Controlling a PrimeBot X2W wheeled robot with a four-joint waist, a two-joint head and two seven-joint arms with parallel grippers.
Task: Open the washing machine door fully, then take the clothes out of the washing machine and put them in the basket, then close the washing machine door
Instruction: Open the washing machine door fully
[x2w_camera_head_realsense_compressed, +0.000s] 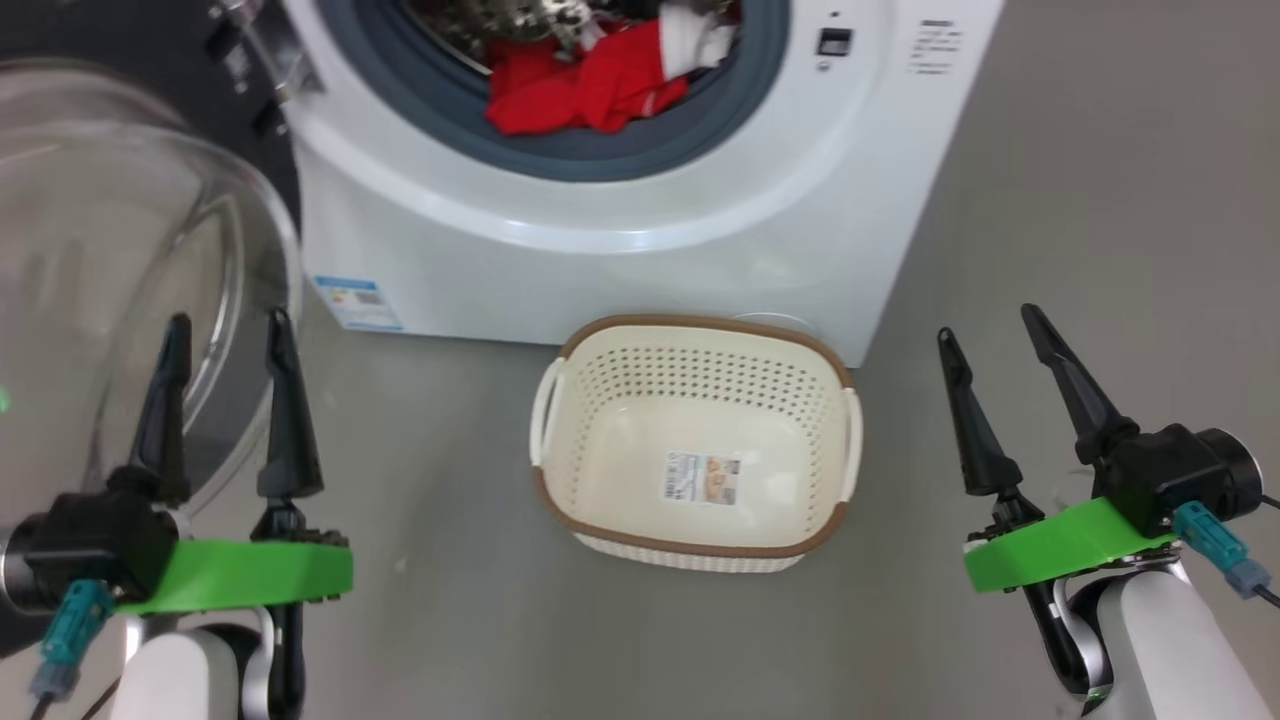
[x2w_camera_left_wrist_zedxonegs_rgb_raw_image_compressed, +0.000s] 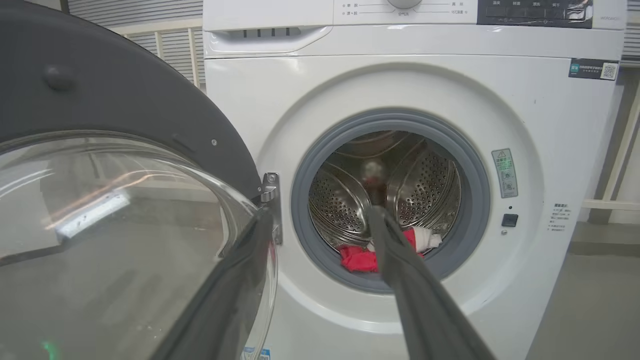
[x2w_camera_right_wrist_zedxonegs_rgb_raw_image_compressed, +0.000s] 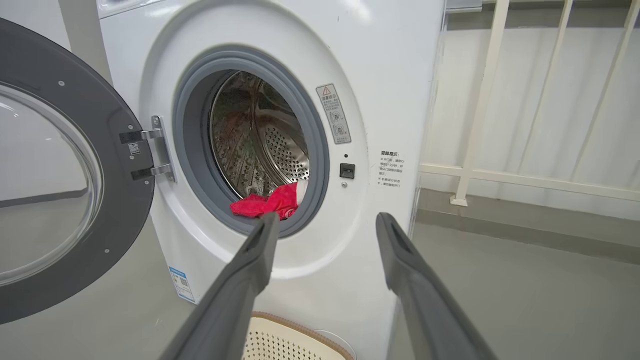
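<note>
Count: one washing machine (x2w_camera_head_realsense_compressed: 600, 270), one washing machine door (x2w_camera_head_realsense_compressed: 110, 250), one basket (x2w_camera_head_realsense_compressed: 700, 385), two pincers. The clothes (x2w_camera_head_realsense_compressed: 590, 90) form one red heap with white parts; the number of garments cannot be told.

Left pincer (x2w_camera_head_realsense_compressed: 229, 320): fingers spread apart, nothing between them. Right pincer (x2w_camera_head_realsense_compressed: 988, 322): same, spread and empty.

Door: swung open, its clear glass bowl just ahead of and to the left of the left pincer. Whether the left finger touches the glass cannot be told.

Basket: on the grey floor (x2w_camera_head_realsense_compressed: 1100, 200) between the two pincers, slightly ahead of them, against the foot of the machine. Nothing in it except one sticker (x2w_camera_head_realsense_compressed: 703, 477) on its bottom.

Clothes: in the drum mouth, lying on the lower lip of the grey gasket, ahead of and above both pincers, apart from each.

View differences:
- Head view alone gives both pincers together and the whole basket.
- Left wrist view adds the control panel (x2w_camera_left_wrist_zedxonegs_rgb_raw_image_compressed: 530, 12), the detergent drawer (x2w_camera_left_wrist_zedxonegs_rgb_raw_image_compressed: 265, 37) and the perforated steel drum (x2w_camera_left_wrist_zedxonegs_rgb_raw_image_compressed: 425, 180) seen straight on.
- Right wrist view adds a pale railing (x2w_camera_right_wrist_zedxonegs_rgb_raw_image_compressed: 500, 100) beyond the machine's right side, both door hinge brackets (x2w_camera_right_wrist_zedxonegs_rgb_raw_image_compressed: 150, 152), and the basket rim just below its fingers.
</note>
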